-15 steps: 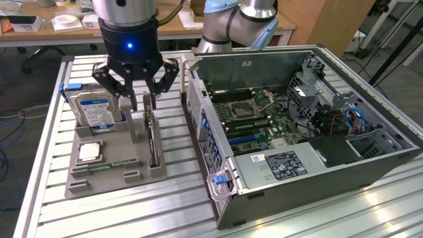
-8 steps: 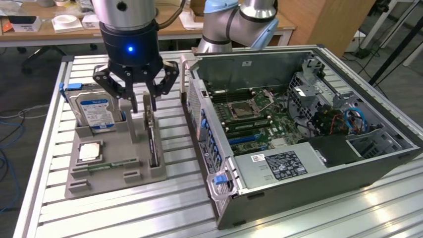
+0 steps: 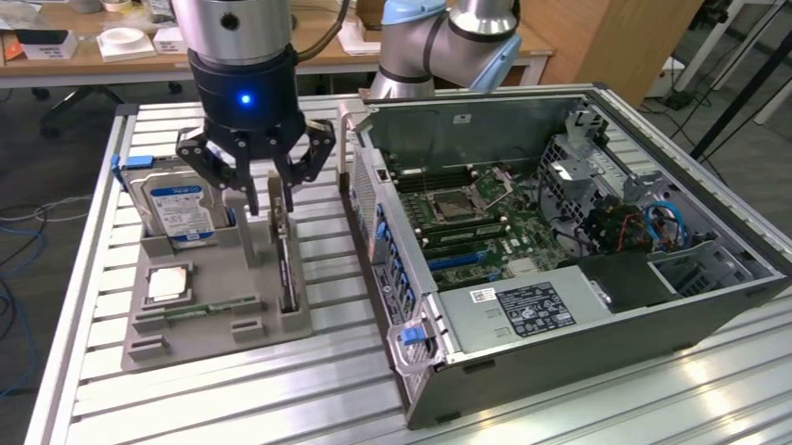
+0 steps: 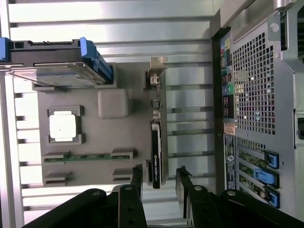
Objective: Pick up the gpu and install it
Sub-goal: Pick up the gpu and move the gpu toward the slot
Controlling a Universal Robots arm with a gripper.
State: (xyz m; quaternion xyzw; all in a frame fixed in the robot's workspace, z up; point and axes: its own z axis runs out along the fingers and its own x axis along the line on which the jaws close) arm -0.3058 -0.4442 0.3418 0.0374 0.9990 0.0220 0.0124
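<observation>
The slatted metal desk carries everything here, and the biggest thing on it is the computer case, lying open on the exterior view's right with its circuit board, cables and drive cage facing up. The robot arm comes down from above over the other side of the desk, a small blue light glowing on its wrist. Below it sits a grey tray, just beside the case's perforated back wall. At the far end of the tray a hard drive stands upright in a blue frame, with a grey block of the tray between it and the next slot. In that slot, on the side of the tray nearest the case, the gpu stands on its long edge, its silver bracket at the end nearest the hard drive. The fingers are spread wide and hang over the gpu, one on each side of its top edge; the wrist view shows a gap between the card and each of them, so nothing is gripped. Flat in the tray lies a square processor chip and, nearer still, a narrow green memory stick stands on its long edge, both well clear of the fingers.
</observation>
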